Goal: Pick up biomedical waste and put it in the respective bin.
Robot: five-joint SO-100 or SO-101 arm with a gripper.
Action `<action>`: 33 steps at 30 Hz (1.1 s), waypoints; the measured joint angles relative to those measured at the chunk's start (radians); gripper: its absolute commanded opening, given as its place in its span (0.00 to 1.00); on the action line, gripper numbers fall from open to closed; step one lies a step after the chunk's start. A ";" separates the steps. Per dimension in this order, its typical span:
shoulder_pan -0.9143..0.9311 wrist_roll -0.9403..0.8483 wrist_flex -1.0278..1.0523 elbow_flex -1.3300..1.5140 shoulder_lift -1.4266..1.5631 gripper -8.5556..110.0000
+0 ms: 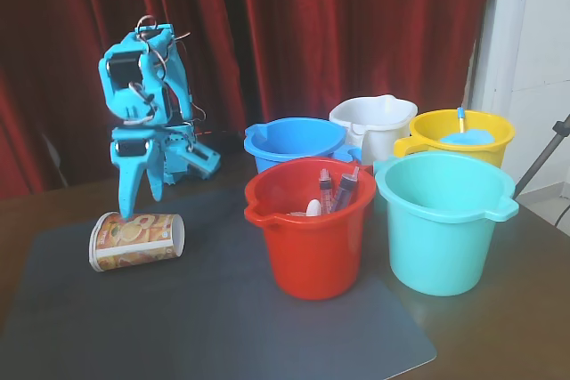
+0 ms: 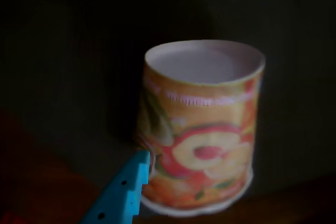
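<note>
A paper cup (image 1: 135, 240) with an orange fruit print lies on its side at the left of the grey mat (image 1: 232, 327). My blue gripper (image 1: 141, 205) points down just above the cup, jaws apart and empty; its lower finger tip is at the cup's top side. In the wrist view the cup (image 2: 202, 129) fills the middle and one blue finger (image 2: 123, 192) reaches its lower left edge; the other finger is out of view. The red bucket (image 1: 310, 246) holds several syringes or tubes (image 1: 336, 190).
A blue bucket (image 1: 294, 140), a white one (image 1: 374, 120), a yellow one (image 1: 463, 135) with blue items inside, and a teal one (image 1: 443, 238) stand to the right of the cup. A red curtain hangs behind.
</note>
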 measured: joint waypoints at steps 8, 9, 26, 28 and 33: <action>0.000 -0.067 -0.089 0.000 -0.026 0.45; 0.000 -0.077 -0.095 0.000 -0.035 0.45; 0.181 -0.290 0.098 -0.118 -0.061 0.43; 0.186 -0.290 0.098 -0.118 -0.060 0.42; 0.184 -0.287 0.095 -0.094 -0.060 0.42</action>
